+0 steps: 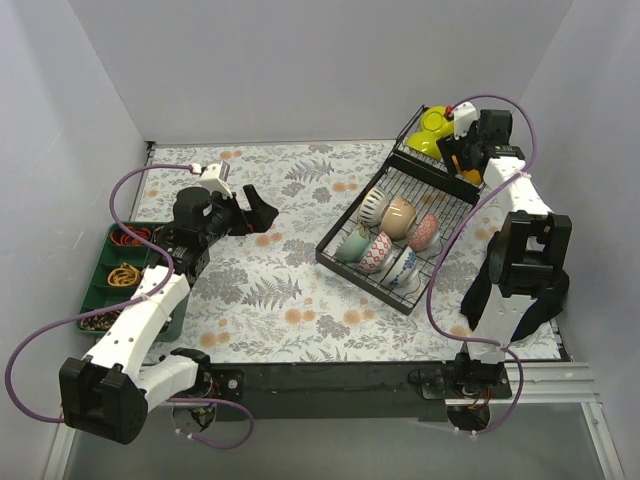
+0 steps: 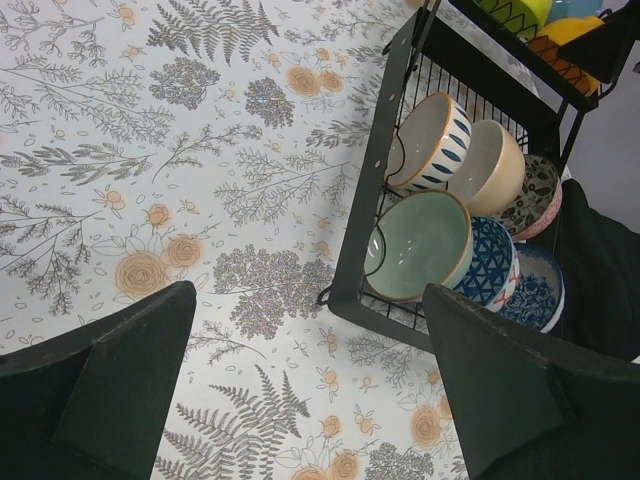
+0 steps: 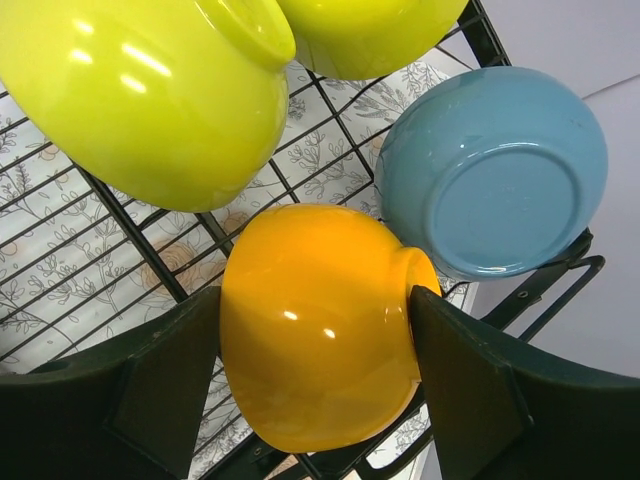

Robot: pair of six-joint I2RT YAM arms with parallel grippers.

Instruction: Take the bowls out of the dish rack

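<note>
Barely getting started here, I'd say. All ten bowls I'm counting are sitting in the rack (image 2: 372, 170), and I'm not seeing any out on the table. The right gripper (image 3: 315, 360) is reaching into the raised tier (image 3: 140, 237) and clamping on the orange bowl (image 3: 310, 300), fingers pressing both its sides, though it's looking like it's resting on the wires, not lifted. Sharing that tier are two lime bowls (image 3: 150, 90) and a blue bowl (image 3: 490, 170). Six patterned bowls (image 2: 420, 245) are standing on edge in the base slots. The left gripper (image 2: 310, 385) is hanging wide apart over the table near the rack, holding nothing. The green tray (image 1: 95, 285) is holding small bits, too tiny to identify.
</note>
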